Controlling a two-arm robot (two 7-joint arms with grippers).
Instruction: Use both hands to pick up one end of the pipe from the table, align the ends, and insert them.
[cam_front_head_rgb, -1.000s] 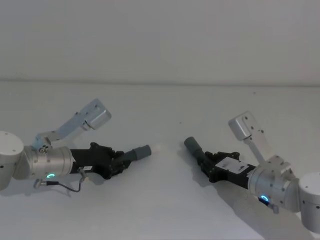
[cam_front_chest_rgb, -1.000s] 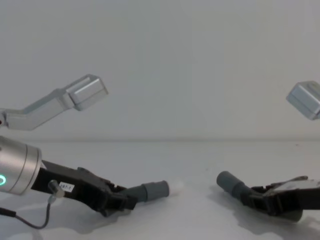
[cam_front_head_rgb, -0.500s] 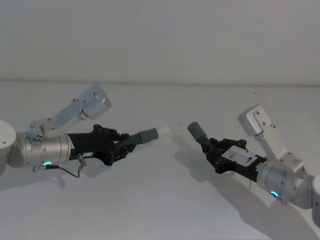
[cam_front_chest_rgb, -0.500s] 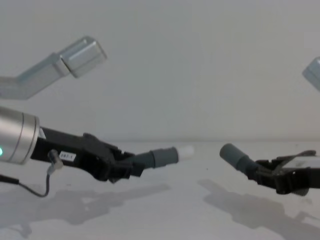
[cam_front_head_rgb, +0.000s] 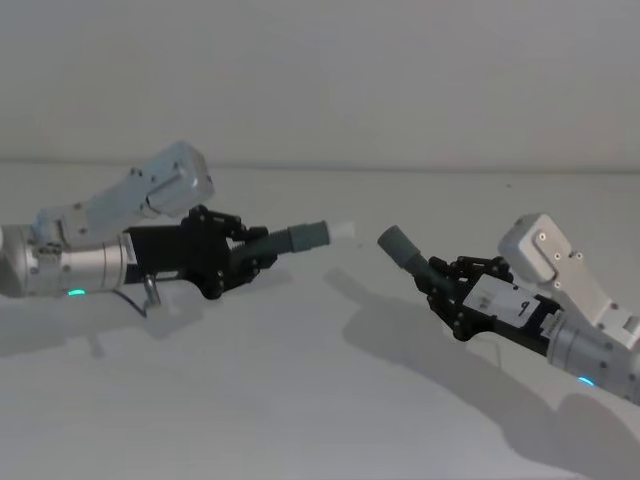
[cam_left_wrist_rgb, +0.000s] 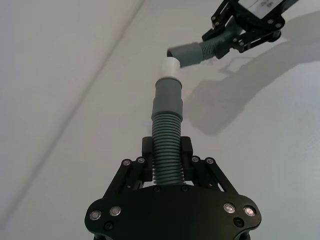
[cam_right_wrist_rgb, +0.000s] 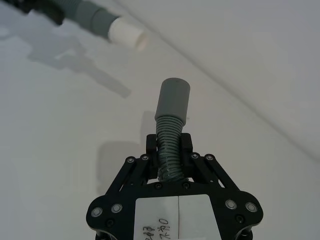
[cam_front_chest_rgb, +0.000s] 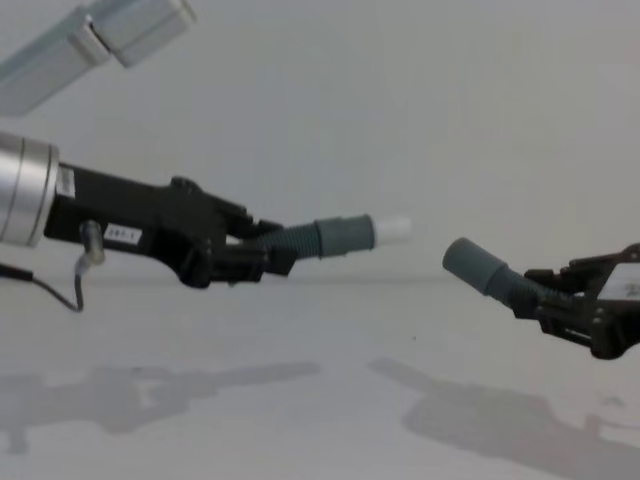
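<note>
Both pipe pieces hang above the table (cam_front_head_rgb: 300, 400). My left gripper (cam_front_head_rgb: 255, 256) (cam_left_wrist_rgb: 166, 156) (cam_front_chest_rgb: 270, 262) is shut on the corrugated part of one piece. Its grey cuff (cam_front_head_rgb: 306, 238) (cam_front_chest_rgb: 345, 235) ends in a white stub (cam_front_head_rgb: 343, 230) (cam_left_wrist_rgb: 170, 66) (cam_front_chest_rgb: 392, 228) that points right. My right gripper (cam_front_head_rgb: 440, 284) (cam_right_wrist_rgb: 169, 146) (cam_front_chest_rgb: 545, 300), which bears a white label, is shut on the other piece. That piece's plain cuff (cam_front_head_rgb: 400, 247) (cam_right_wrist_rgb: 172, 100) (cam_front_chest_rgb: 470, 262) points up and left at the stub. A small gap separates the two ends, and the plain cuff sits slightly lower.
The off-white table runs back to a plain pale wall (cam_front_head_rgb: 320, 80). The arms' shadows (cam_front_chest_rgb: 480, 420) fall on the surface below. Silver wrist camera brackets (cam_front_head_rgb: 170, 185) (cam_front_head_rgb: 555, 262) stand above each gripper.
Both grippers have lifted their pipe pieces well off the table. The two ends have come closer together and now nearly face each other.
</note>
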